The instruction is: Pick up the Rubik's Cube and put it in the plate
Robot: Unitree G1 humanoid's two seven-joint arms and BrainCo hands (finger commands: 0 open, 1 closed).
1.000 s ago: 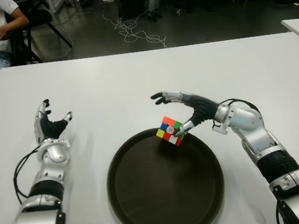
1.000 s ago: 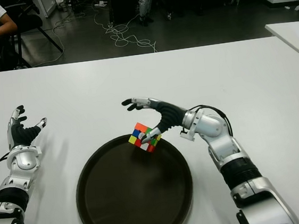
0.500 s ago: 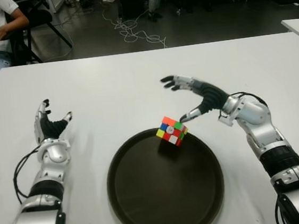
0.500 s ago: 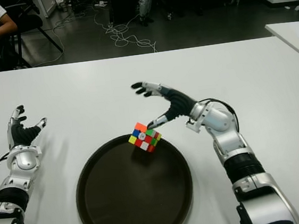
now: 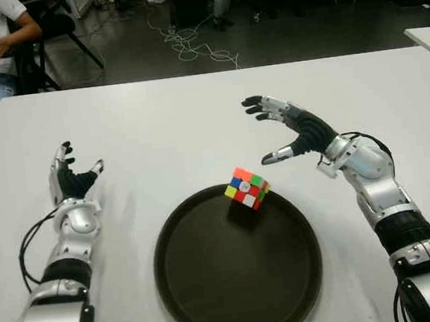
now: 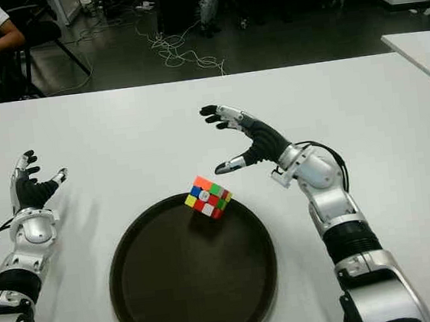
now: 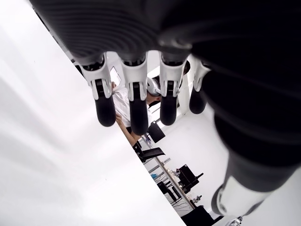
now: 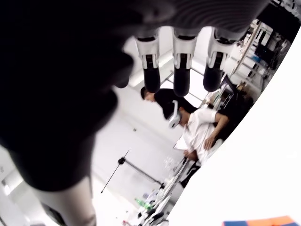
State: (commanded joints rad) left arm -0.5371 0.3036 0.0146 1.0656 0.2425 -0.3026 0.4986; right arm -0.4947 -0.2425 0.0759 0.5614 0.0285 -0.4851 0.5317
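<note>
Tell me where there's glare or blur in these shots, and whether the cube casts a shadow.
Eye views: sharp, evenly lit; the cube casts a soft shadow on the plate. Wrist views: the table is washed out white, and each hand's fingers are close and blurred.

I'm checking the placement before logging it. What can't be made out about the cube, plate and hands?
- Rubik's Cube: tilted on the plate's far rim; eye views hide its underside contact.
- Plate: near edge cut off, left eye view.
- Right hand: wrist view shows only a cube sliver.
- Left hand: table contact unclear.
</note>
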